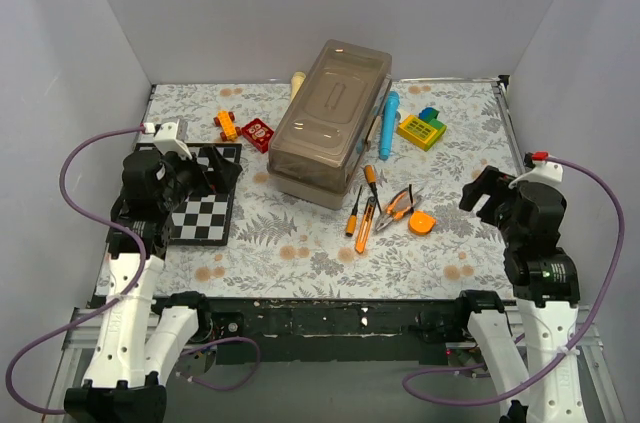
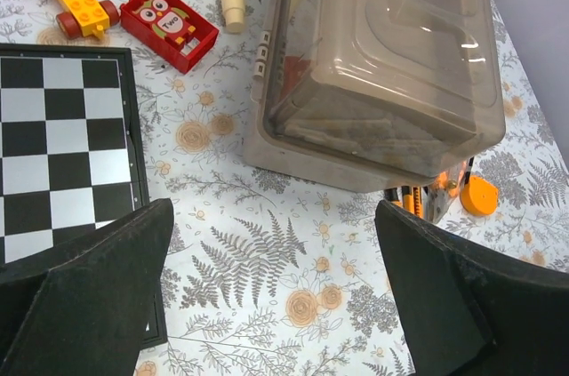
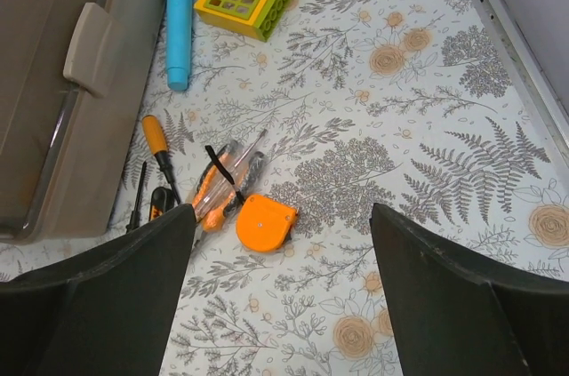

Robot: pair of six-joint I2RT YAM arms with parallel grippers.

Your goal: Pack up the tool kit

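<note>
The toolbox (image 1: 330, 123) is sitting mid-table with its lid shut, its cloudy walls showing only vague shapes inside (nothing I can name). By its near right corner the screwdrivers (image 1: 366, 223) and pliers (image 1: 400, 205) are lying loose, an orange disc (image 1: 422, 223) just beside them. A blue tube (image 1: 387, 125) and yellow block (image 1: 421, 130) are resting farther back. The left gripper (image 2: 271, 216) is hovering by the chessboard (image 1: 205, 208), fingers spread wide and empty. The right gripper (image 3: 283, 216) is hanging to the right of the pliers, likewise spread and holding nothing.
</note>
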